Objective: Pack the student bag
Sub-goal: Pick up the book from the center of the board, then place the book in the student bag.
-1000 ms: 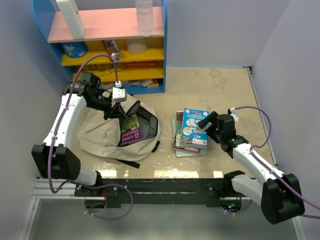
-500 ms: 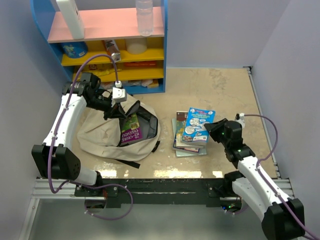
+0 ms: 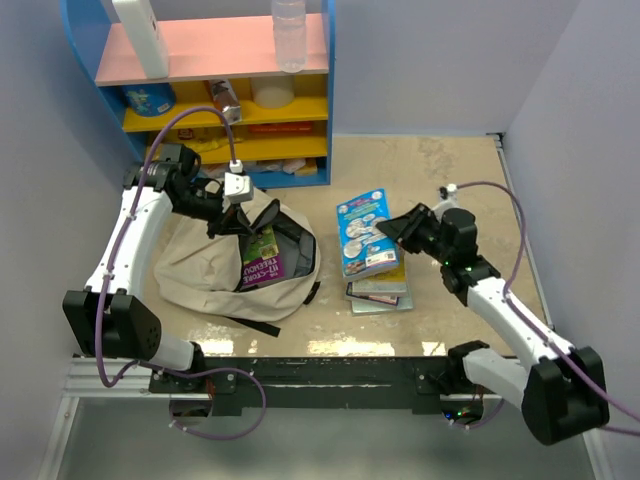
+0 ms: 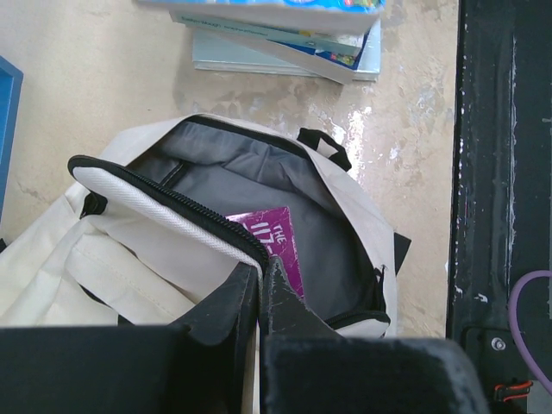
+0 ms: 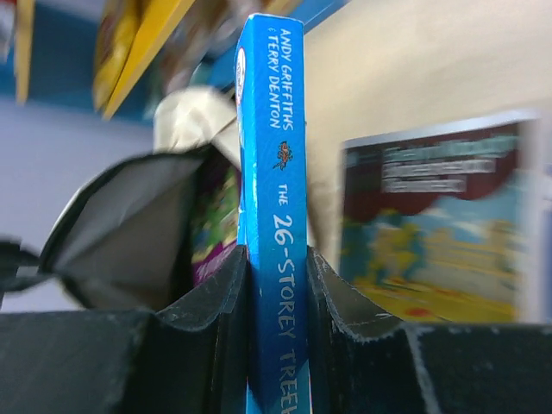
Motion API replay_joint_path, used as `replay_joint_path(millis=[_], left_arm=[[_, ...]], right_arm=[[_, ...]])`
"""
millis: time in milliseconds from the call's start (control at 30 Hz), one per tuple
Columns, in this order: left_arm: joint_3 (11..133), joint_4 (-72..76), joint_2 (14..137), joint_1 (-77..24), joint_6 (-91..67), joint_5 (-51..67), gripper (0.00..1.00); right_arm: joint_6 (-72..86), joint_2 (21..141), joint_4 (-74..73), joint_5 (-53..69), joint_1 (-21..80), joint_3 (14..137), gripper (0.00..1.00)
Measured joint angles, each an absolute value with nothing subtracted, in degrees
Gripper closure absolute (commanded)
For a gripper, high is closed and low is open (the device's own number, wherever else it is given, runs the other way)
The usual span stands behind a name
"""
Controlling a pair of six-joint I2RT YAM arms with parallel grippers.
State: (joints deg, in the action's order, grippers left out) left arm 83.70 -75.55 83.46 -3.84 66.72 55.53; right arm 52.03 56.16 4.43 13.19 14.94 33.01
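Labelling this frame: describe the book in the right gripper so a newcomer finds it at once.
Right of the student bag lies a short book stack. Above it, the right gripper pinches a bright blue book, the only one lifted; its spine reads The 26-Storey.

— What colour was the student bag (image 3: 195, 272)?
— Plain cream fabric, with a black zipper (image 4: 164, 200) round the mouth and a grey lining (image 4: 250, 183).
— And the book inside it?
— The purple book (image 4: 278, 246) was magenta with white lettering. Seen from above, its upper part looked green.
— The other one?
— The blue book (image 3: 364, 233) had a bright blue cover with white round patches, and a blue spine with white letters.
— The shelf (image 3: 220, 50)?
— Blue frame, pink top board, yellow boards below.
— The table (image 3: 440, 180)?
— Mottled beige.
— And the robot?
— The left gripper (image 4: 260, 269) and right gripper (image 5: 276, 254) were black, and the cable (image 3: 185, 118) was purple.
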Motion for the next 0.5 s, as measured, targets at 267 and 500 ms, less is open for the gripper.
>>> replay_joint_path(millis=[267, 500], left_arm=[[83.90, -75.55, 83.46, -3.84, 66.61, 55.81, 1.00], [83.90, -75.55, 83.40, -3.84, 66.63, 55.90, 1.00]], right_arm=[[53.54, 75.29, 21.34, 29.41, 27.55, 39.79, 1.00], [56.60, 89.65, 28.82, 34.63, 31.44, 45.95, 1.00]])
